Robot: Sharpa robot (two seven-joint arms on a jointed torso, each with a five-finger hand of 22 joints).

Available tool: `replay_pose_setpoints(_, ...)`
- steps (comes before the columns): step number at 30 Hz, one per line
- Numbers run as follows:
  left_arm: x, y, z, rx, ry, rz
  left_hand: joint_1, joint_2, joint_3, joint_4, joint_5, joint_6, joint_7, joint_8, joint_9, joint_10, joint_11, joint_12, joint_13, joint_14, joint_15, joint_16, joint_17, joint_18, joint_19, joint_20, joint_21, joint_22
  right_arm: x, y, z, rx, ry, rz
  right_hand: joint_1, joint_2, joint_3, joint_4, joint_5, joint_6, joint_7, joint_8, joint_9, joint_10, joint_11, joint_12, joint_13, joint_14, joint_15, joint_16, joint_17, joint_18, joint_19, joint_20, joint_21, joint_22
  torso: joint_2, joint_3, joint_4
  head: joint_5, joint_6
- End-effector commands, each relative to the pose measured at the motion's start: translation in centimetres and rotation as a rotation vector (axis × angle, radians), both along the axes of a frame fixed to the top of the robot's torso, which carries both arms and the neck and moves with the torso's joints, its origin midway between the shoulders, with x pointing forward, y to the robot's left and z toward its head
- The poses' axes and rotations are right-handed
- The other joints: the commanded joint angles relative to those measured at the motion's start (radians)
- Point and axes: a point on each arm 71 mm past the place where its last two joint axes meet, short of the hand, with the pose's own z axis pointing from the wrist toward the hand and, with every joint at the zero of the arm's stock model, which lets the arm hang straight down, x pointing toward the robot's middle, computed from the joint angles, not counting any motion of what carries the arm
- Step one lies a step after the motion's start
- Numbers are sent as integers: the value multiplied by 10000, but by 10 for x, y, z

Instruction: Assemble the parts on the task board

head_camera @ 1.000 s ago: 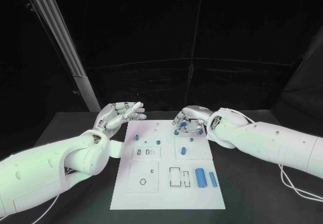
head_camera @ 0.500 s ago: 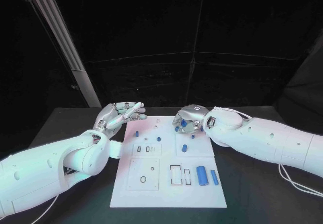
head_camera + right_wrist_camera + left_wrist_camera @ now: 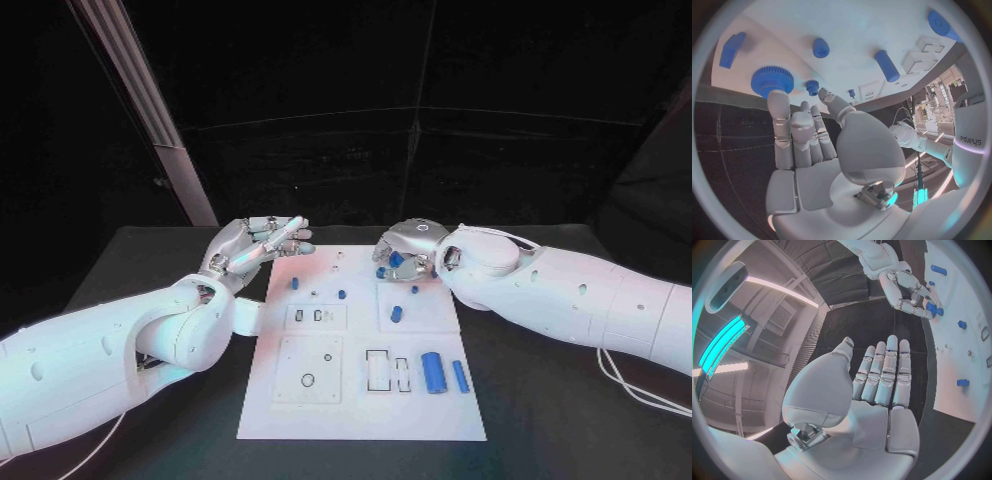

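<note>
The white task board (image 3: 361, 400) lies in the middle of the table with blue parts on it. My right hand (image 3: 408, 255) hovers over its far right corner, fingers bent down toward the blue pieces, holding nothing. One fingertip (image 3: 778, 100) lies against the rim of a large blue gear (image 3: 772, 79) that sits on the board; a small blue gear (image 3: 812, 86) stands beside it. My left hand (image 3: 260, 245) is raised at the board's far left corner, fingers straight, empty. A thick blue cylinder (image 3: 431, 371) and a thinner one (image 3: 459, 376) lie at the near right.
Small blue pegs (image 3: 294, 283) (image 3: 342, 294) (image 3: 397, 314) stand in the board's far half. Empty slots and holes (image 3: 309, 380) mark the near left. A slanted metal post (image 3: 152, 120) rises behind the table's left side.
My right hand has stayed down at the small pieces at the board's far right, its fingers bent by the large gear. The left hand has stayed put.
</note>
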Motion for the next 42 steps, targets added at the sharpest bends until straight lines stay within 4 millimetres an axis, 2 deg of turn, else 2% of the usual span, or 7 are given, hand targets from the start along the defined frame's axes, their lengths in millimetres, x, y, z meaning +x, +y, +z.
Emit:
replay_pose_setpoints(1,0,-2,1,-20,-54,-234,66,3,18,-64,-19,20,41,-70,-10,-18,37,-36,-16,-56,36,-50,13,70,53,2,52,-13,2,-1,0,-278,104,-146,34,86,6,85,8,-30,16,9,10,-24,13,78,12,193,80,118,119,-191,50,37,117,147,3,-3,-3,-18,-25)
replay_pose_setpoints(13,-1,-3,1,-35,-28,-297,76,28,25,-71,-16,23,44,-76,-10,-17,38,-44,-19,-55,35,-56,18,70,70,2,57,-14,7,3,-6,-588,655,-224,44,242,176,197,6,98,27,46,27,152,1,183,6,197,81,476,438,-242,148,50,460,562,11,-6,-1,-48,-80)
replay_pose_setpoints(21,-1,-3,1,-45,-27,-322,89,53,33,-80,-14,24,49,-83,-10,-17,40,-53,-21,-53,35,-62,23,70,84,1,61,-16,8,8,-9,-784,953,-187,53,299,276,237,-17,188,25,67,36,218,-6,196,-4,176,80,561,489,-245,131,51,525,618,18,-4,13,-11,-100)
replay_pose_setpoints(29,-1,-1,1,-30,-31,-287,97,59,36,-86,-14,22,51,-87,-11,-19,42,-58,-23,-54,36,-64,24,69,90,0,62,-17,9,8,-10,-872,1054,-254,104,392,491,282,-74,408,10,125,57,414,-40,243,-2,147,57,695,574,-254,112,41,646,736,30,-7,-11,0,-149)
replay_pose_setpoints(35,-1,-1,1,-24,-22,-286,97,59,36,-86,-14,22,51,-87,-11,-19,42,-58,-23,-54,36,-64,24,69,90,0,62,-17,10,8,-8,-674,774,-275,139,557,796,394,-416,664,-33,194,79,683,-95,281,7,123,16,817,636,-259,79,10,755,825,18,-3,-25,13,-177)
replay_pose_setpoints(37,-1,-1,1,-22,-18,-286,97,59,36,-86,-14,22,51,-87,-11,-19,42,-58,-23,-54,36,-64,24,69,90,0,62,-17,10,8,-5,-428,462,-261,151,705,964,509,-761,829,-92,253,101,854,-151,312,19,110,-20,861,648,-260,64,-15,802,868,20,-5,-14,27,-182)
replay_pose_setpoints(42,0,0,1,-14,-9,-277,97,59,36,-86,-14,22,51,-87,-11,-19,42,-58,-23,-54,36,-64,24,69,90,0,62,-17,9,10,3,354,-242,-220,251,815,1185,585,-1118,1019,-155,321,133,1106,-231,359,41,105,-78,937,697,-266,62,-76,879,945,19,-3,-11,46,-133)
